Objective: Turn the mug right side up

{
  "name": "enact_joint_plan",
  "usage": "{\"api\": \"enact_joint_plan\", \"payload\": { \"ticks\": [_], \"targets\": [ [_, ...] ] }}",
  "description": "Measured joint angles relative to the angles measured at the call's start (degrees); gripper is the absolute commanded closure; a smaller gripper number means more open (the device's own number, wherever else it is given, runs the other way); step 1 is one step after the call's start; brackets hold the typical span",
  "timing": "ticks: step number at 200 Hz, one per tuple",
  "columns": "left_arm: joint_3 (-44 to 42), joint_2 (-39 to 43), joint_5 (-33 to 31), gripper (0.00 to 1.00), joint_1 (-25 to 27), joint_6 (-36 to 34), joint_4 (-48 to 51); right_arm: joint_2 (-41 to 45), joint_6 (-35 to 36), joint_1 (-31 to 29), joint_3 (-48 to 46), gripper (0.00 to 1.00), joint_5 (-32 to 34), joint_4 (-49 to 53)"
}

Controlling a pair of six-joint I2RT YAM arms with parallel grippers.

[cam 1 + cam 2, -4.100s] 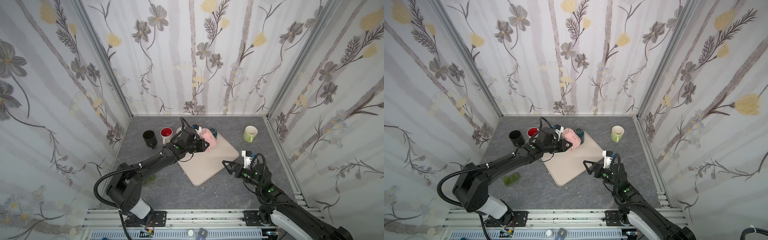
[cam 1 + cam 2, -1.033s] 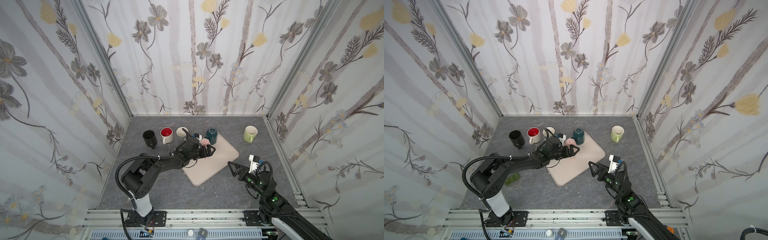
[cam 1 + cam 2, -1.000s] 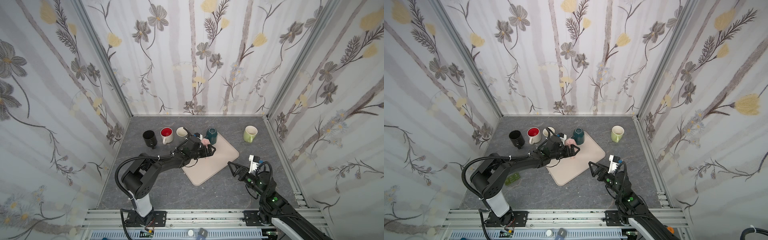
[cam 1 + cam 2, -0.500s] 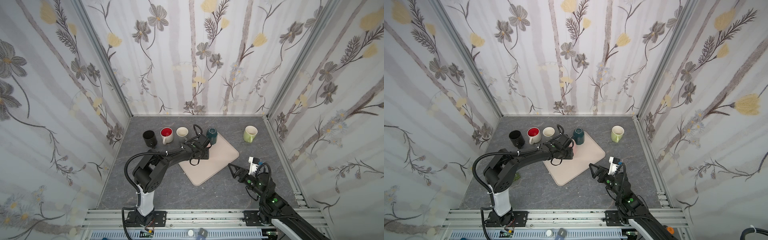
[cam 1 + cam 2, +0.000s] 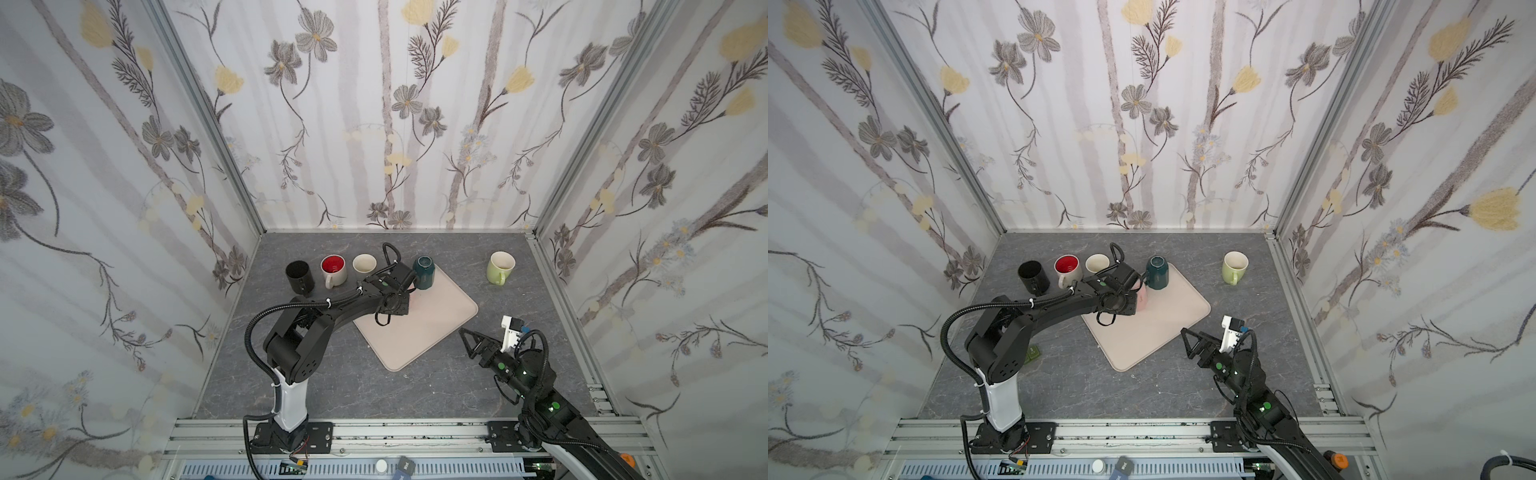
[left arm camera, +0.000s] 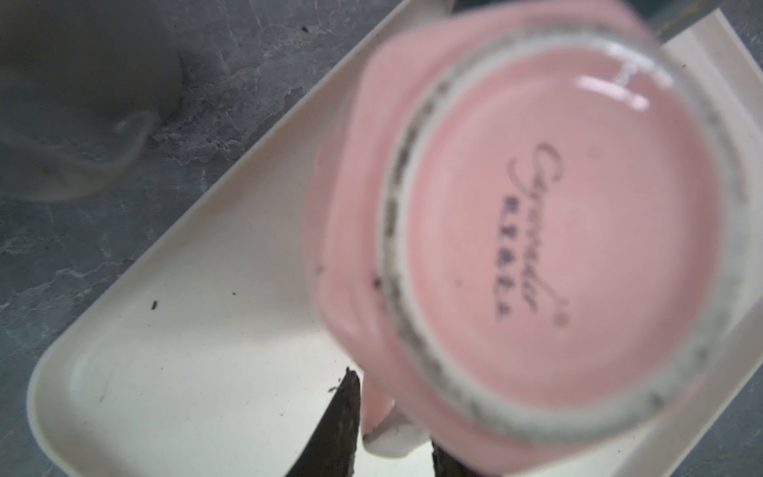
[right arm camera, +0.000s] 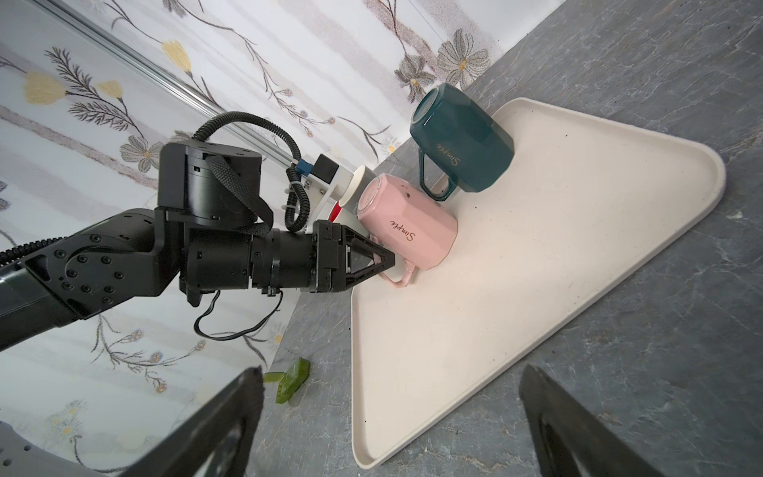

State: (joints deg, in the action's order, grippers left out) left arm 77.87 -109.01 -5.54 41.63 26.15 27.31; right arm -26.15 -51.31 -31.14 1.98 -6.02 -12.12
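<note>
**Left claw clamped on the handle of the upside-down pink mug**

The pink mug (image 7: 406,231) stands mouth-down on the cream tray (image 7: 536,289), close to the tray's far-left edge. Its base faces up, and the maker's mark printed there fills the left wrist view. Its handle (image 7: 402,274) sticks out towards the left arm. The left claw (image 7: 386,264) points steeply down towards the table (image 5: 415,386) and is closed on that handle. In the left wrist view a dark finger (image 6: 340,425) presses against each side of it. The mug's rim appears to rest flat on the tray. In a top view only a sliver of pink shows past the left wrist.

A dark teal mug (image 7: 462,140) also stands mouth-down on the tray, just beside the pink one and nearer the back wall. Its handle is turned towards the pink mug; I cannot tell whether the two touch.

Three upright mugs stand in a row on the table left of the tray: a black mug (image 5: 299,277), a white mug with a red inside (image 5: 333,270) and a cream mug (image 5: 364,266). A pale green mug (image 5: 500,267) stands upright well apart, towards the back right. A small green object (image 5: 1032,355) lies on the table near the left arm.

The right claw (image 5: 467,337) hovers above the table just off the tray's near-right edge, pointing at the tray. Its fingers are spread wide and hold nothing.
</note>
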Motion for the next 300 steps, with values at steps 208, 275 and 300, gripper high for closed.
{"api": "enact_joint_plan", "payload": {
  "ticks": [208,275,300],
  "targets": [
    [7.8,-5.2,-7.3,1.0,1.2,-3.5,6.1,-1.5,0.6,1.1,-0.6,0.04,0.0,1.4],
    [8.5,-5.3,-10.3,1.0,2.0,-3.7,8.9,-0.9,0.7,1.2,-0.6,0.04,0.0,1.6],
    [9.4,-5.3,-10.8,1.0,2.4,-4.8,10.8,-0.9,0.6,1.3,-0.6,0.04,-0.1,1.6]
  ]
}}
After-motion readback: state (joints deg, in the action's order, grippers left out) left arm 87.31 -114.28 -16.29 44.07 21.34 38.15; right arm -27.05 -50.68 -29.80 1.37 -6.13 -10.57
